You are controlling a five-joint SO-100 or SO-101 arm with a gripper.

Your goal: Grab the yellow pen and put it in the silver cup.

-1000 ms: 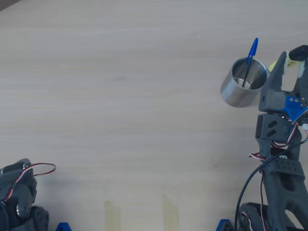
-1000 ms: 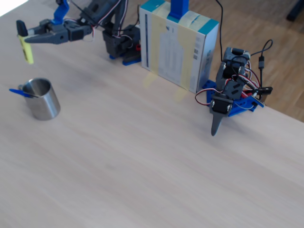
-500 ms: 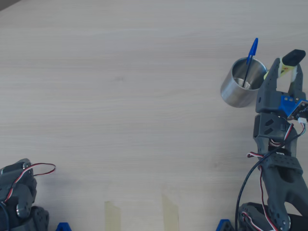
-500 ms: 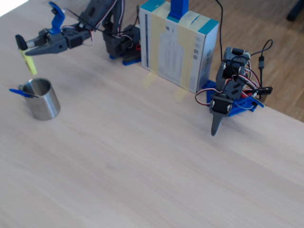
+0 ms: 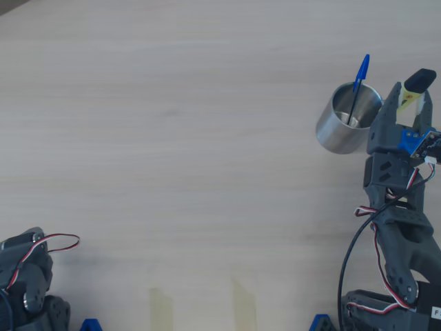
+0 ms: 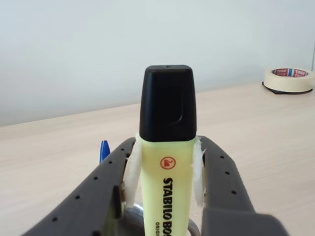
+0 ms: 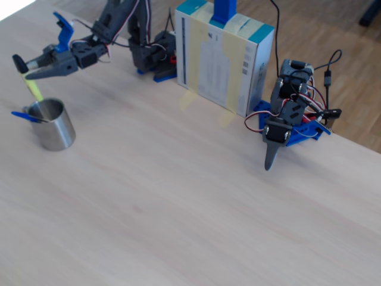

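Pincer (image 6: pixel 165 184) clenching the yellow pen (image 6: pixel 166 147) by its barrel, both fingers pressing the yellow body just below the black cap, which is pointing upward in the wrist view; in the fixed view the pincer (image 7: pixel 25 72) is carrying the yellow pen (image 7: pixel 27 81) tilted, its lower end hanging just over the rim of the silver cup (image 7: pixel 52 125) on the side toward the arm; in the overhead view the yellow pen (image 5: pixel 415 90) is showing just to the right of the silver cup (image 5: pixel 347 118), so its lower end is not yet clearly inside the mouth. A blue ballpoint (image 5: pixel 358 81) is already leaning inside the cup, its capped end sticking out over the rim. The cup is standing upright on the counter (image 5: pixel 172 138).

Judged step: lowering the pen into the cup. Doing it well is likely calling for bringing the pen's lower end toward the middle of the opening, on the side away from the ballpoint; bringing the barrel closer to upright would help it pass the rim; descending slowly should avoid nudging the light cup; parting the fingers is best left until the lower end is well below the rim.
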